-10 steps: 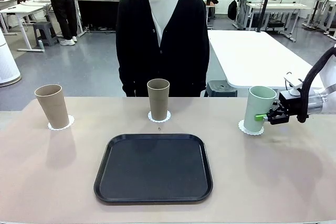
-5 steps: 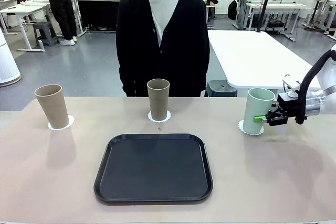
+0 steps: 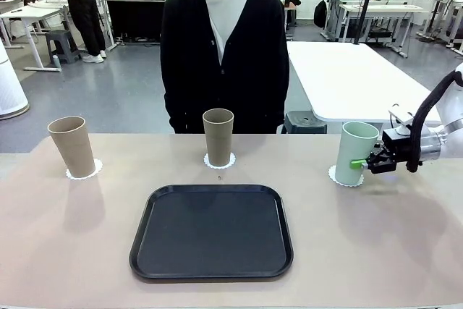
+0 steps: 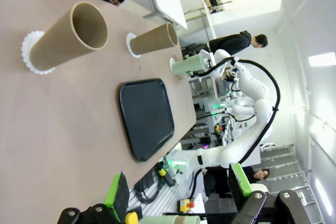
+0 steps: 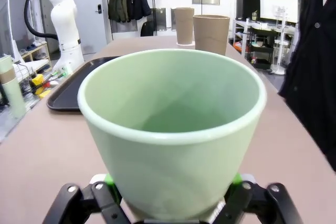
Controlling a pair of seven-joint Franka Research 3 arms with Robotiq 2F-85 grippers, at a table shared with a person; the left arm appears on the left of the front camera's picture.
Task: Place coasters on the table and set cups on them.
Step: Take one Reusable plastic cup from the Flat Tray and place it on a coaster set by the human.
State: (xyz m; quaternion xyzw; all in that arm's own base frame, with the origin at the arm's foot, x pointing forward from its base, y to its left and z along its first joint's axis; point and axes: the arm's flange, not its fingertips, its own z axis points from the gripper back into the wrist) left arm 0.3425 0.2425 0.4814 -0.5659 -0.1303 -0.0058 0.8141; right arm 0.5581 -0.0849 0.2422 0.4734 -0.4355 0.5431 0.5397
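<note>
Three cups stand along the far side of the table [image 3: 72,244], each on a white lacy coaster. A tan cup [image 3: 72,146] is at the left on its coaster [image 3: 95,170], and another tan cup [image 3: 218,137] is at the middle on its coaster [image 3: 219,163]. At the right, the mint green cup [image 3: 356,151] sits upright over a coaster [image 3: 335,176]. My right gripper [image 3: 362,162] is shut on its side; the wrist view has the mint cup [image 5: 173,129] between the green pads. My left gripper [image 4: 178,192] hangs open, well back from the table, gripping nothing.
A black tray [image 3: 211,231] lies bare at the middle of the table, nearer my side. A person in a black cardigan [image 3: 224,48] stands at the far edge behind the middle cup. A white table [image 3: 354,77] is behind at the right.
The mint cup and my right gripper have hardly moved. The other cups, tray and person are as before.
</note>
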